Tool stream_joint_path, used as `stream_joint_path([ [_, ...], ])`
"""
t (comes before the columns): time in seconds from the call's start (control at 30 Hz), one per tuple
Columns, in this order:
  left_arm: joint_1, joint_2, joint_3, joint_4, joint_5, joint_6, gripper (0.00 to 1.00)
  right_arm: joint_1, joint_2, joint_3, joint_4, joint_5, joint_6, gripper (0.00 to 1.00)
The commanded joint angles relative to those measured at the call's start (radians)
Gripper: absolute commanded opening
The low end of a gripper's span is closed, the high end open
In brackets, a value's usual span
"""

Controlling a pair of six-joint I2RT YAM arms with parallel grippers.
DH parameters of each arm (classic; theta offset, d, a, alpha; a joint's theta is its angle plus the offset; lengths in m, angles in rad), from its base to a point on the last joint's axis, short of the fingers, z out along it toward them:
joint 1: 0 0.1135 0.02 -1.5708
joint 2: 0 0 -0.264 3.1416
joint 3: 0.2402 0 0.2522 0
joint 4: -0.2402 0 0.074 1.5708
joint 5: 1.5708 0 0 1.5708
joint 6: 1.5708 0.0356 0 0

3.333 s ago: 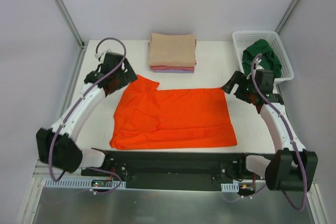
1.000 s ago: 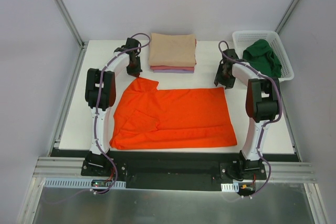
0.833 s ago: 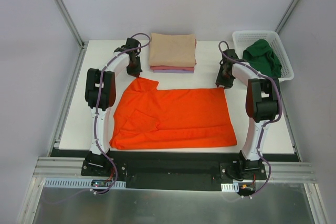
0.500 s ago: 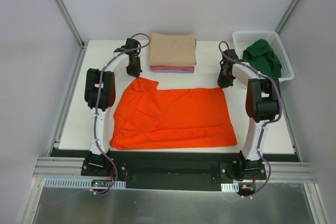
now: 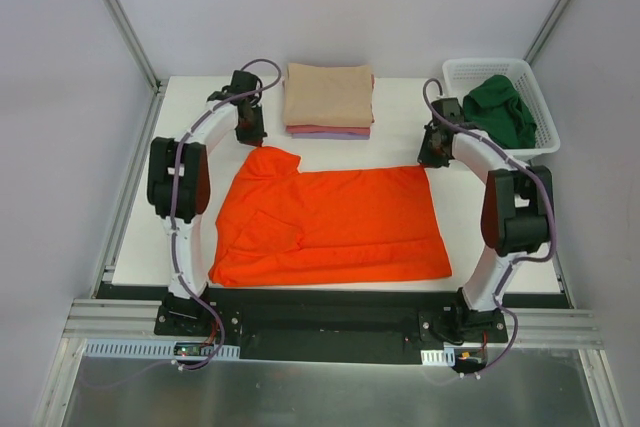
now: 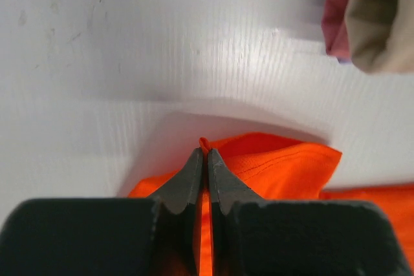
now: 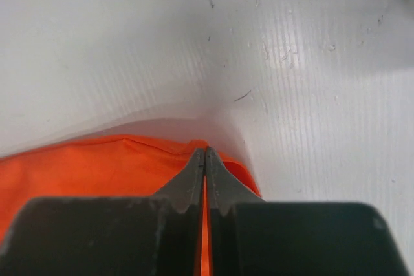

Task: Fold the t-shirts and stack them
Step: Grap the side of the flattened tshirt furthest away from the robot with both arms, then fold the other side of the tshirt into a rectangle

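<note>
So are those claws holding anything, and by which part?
Both pinch the orange shirt: left gripper at its far left corner, right gripper at its far right corner.

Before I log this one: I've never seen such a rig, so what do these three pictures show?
Two robot arms stand at the near edge of a white table. One picture looks down from above; the other two come from a camera on each wrist, looking along its claw. An orange t-shirt lies spread on the table. The left claw and the right claw are each shut on a far corner of it. Behind sits a folded stack, beige on top; a white basket at far right holds a green shirt.
</note>
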Motion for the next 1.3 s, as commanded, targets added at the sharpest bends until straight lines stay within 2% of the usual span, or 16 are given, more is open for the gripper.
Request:
stream_joint_path([
  [0.0, -0.009, -0.188, -0.093, 0.019, 0.016, -0.026, 0.00, 0.007, -0.137, -0.061, 0.039, -0.048, -0.012, 0.00],
  [0.13, -0.026, -0.304, -0.225, 0.050, 0.010, -0.057, 0.00, 0.012, -0.214, -0.117, 0.038, -0.066, -0.018, 0.00],
  [0.33, -0.072, -0.523, -0.507, 0.136, -0.019, -0.115, 0.00, 0.013, -0.327, -0.228, 0.030, -0.075, -0.022, 0.00],
  [0.73, -0.107, -1.008, -0.925, 0.160, -0.148, -0.290, 0.00, 0.012, -0.607, -0.454, 0.013, -0.055, -0.051, 0.00],
  [0.93, -0.109, -1.221, -1.093, 0.160, -0.104, -0.357, 0.00, 0.010, -0.657, -0.508, 0.006, -0.046, -0.068, 0.00],
  [1.27, -0.113, -1.430, -1.284, 0.133, 0.007, -0.451, 0.00, 0.009, -0.682, -0.557, 0.006, -0.042, -0.057, 0.00],
])
